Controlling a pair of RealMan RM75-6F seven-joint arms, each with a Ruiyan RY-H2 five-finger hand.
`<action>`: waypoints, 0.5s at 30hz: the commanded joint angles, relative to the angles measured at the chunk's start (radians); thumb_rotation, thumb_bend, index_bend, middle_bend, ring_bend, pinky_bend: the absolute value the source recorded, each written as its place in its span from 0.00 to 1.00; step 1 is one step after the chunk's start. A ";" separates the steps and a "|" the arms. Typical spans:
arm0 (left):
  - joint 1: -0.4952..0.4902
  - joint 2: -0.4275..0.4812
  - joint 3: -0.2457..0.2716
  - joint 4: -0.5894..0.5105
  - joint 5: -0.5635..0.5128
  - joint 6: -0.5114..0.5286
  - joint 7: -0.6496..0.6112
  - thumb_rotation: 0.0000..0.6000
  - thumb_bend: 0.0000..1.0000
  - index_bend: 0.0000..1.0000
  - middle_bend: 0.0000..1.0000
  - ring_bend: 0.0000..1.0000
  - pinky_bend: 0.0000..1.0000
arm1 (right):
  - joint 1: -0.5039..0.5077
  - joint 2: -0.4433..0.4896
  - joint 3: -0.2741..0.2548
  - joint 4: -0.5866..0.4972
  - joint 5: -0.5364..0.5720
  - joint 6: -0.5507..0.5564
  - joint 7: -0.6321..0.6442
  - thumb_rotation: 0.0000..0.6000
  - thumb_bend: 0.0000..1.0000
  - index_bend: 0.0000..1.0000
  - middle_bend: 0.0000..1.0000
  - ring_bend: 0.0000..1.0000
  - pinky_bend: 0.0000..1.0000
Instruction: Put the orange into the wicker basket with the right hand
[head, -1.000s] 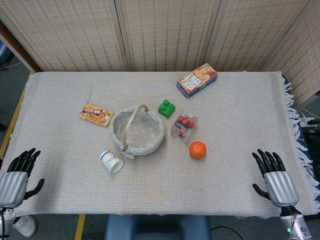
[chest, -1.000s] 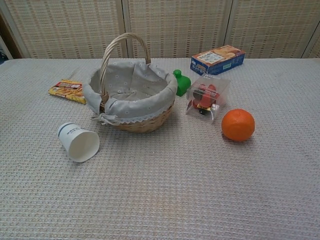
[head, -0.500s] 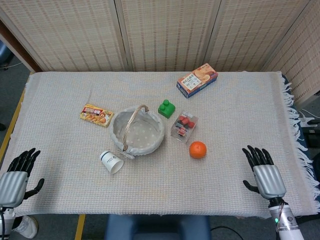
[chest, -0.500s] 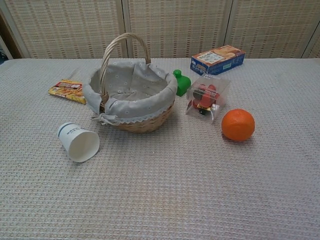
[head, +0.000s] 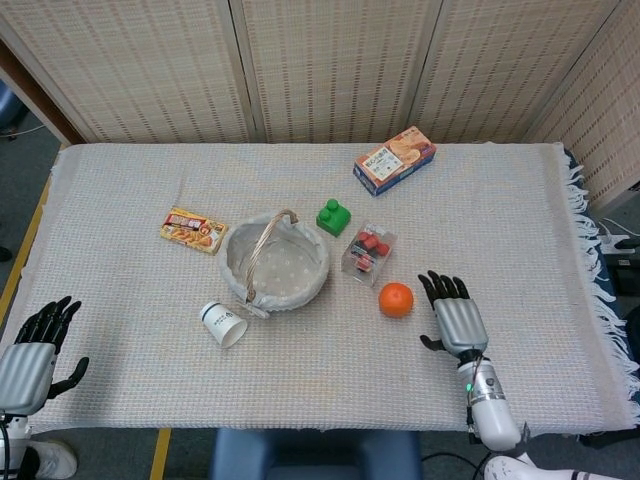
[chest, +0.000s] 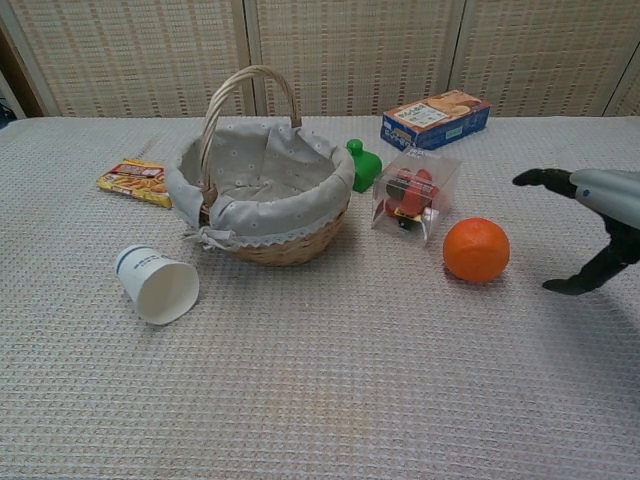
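Table (head: 520, 200) was covered with a pale woven cloth. Wicker basket (head: 275, 262) with cloth liner sat left of centre, handle upright, nothing visible inside it.

Your right hand (head: 457, 317) was over the table just right of the orange (head: 396, 299), fingers spread, palm down, holding nothing. Chest view put it beside the orange with a gap, thumb hanging low, not touching.

Your left hand (head: 30, 362) was at the near left edge of the table, fingers apart, nothing in it, well apart from everything else.

Biscuit box (head: 394, 159) lay toward the far side, right of centre. Clear plastic box (head: 367, 251) with red pieces inside stood between basket and orange, just behind the orange. Snack packet (head: 193, 229) lay flat left of the basket. Paper cup (head: 223, 323) lay on its side in front of the basket, mouth toward you. Green block (head: 333, 216) sat just behind the basket's right rim.

Orange was on the cloth, right of the basket, outside it.
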 joint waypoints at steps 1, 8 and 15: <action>-0.001 0.001 0.000 -0.001 0.000 -0.001 -0.001 1.00 0.34 0.00 0.00 0.00 0.11 | 0.050 -0.068 0.019 0.051 0.054 0.005 -0.038 1.00 0.11 0.00 0.01 0.00 0.07; -0.001 0.003 0.000 -0.003 -0.003 -0.005 -0.007 1.00 0.34 0.00 0.00 0.00 0.11 | 0.108 -0.163 0.022 0.137 0.117 0.013 -0.063 1.00 0.11 0.06 0.04 0.03 0.11; -0.003 0.005 0.001 -0.006 -0.004 -0.009 -0.013 1.00 0.34 0.00 0.00 0.00 0.11 | 0.156 -0.236 0.042 0.219 0.161 0.014 -0.057 1.00 0.11 0.11 0.09 0.07 0.15</action>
